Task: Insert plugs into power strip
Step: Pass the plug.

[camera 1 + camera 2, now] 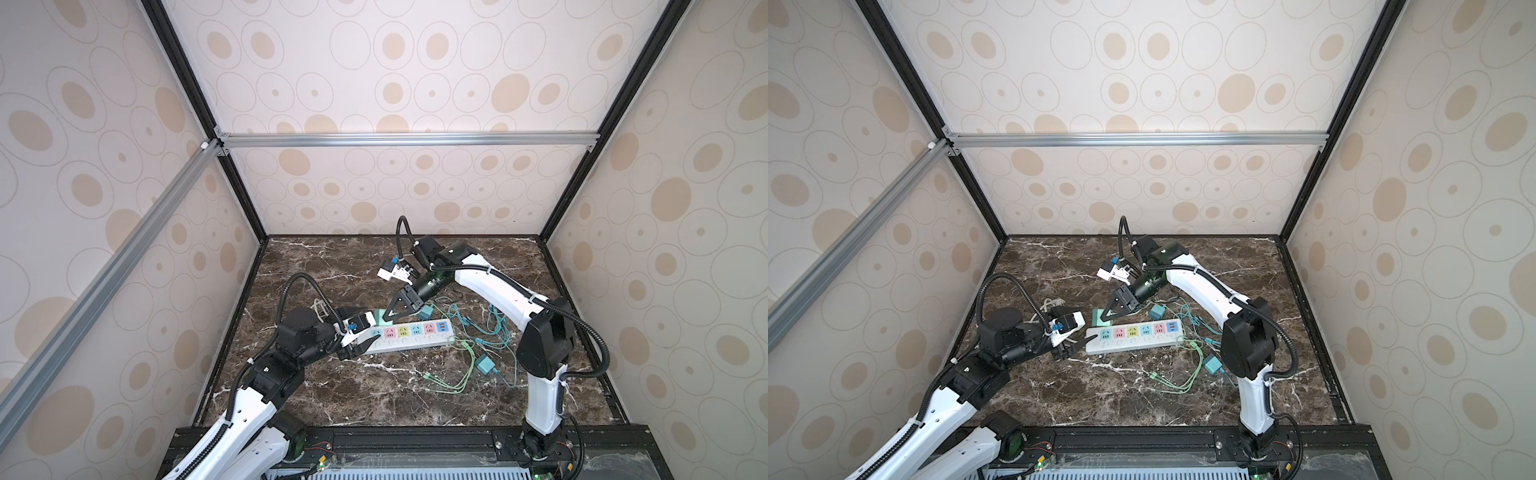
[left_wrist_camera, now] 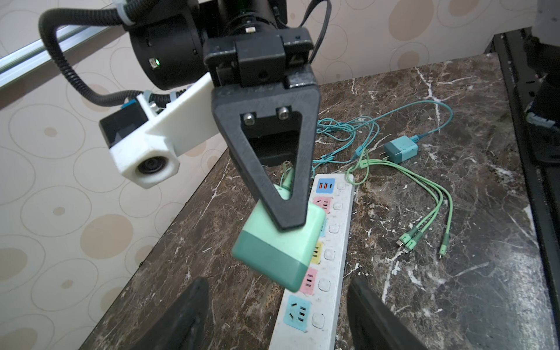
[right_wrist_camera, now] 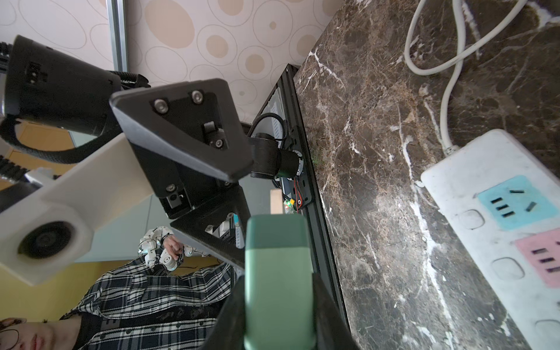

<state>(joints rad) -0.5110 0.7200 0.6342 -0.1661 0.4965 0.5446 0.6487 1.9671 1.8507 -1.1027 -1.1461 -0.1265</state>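
Note:
The white power strip (image 1: 409,343) (image 1: 1133,344) lies across the middle of the marble table, its pastel sockets facing up. My right gripper (image 1: 386,319) (image 3: 278,291) is shut on the mint green plug (image 1: 378,318) (image 2: 272,251) (image 3: 277,266). It holds the plug tilted, just off the strip's far edge near its left end. The prongs are hidden. My left gripper (image 1: 368,330) (image 2: 277,288) stands open at that left end, a finger on either side of the blue end socket (image 2: 297,313). Two teal plugs (image 1: 425,311) (image 1: 484,365) lie loose to the right.
Thin green and teal cables (image 1: 478,332) (image 2: 424,212) tangle on the table right of the strip. The strip's thick white cord (image 3: 454,60) loops behind my left arm. Patterned walls enclose three sides. A person in a plaid shirt (image 3: 136,297) sits beyond the front rail.

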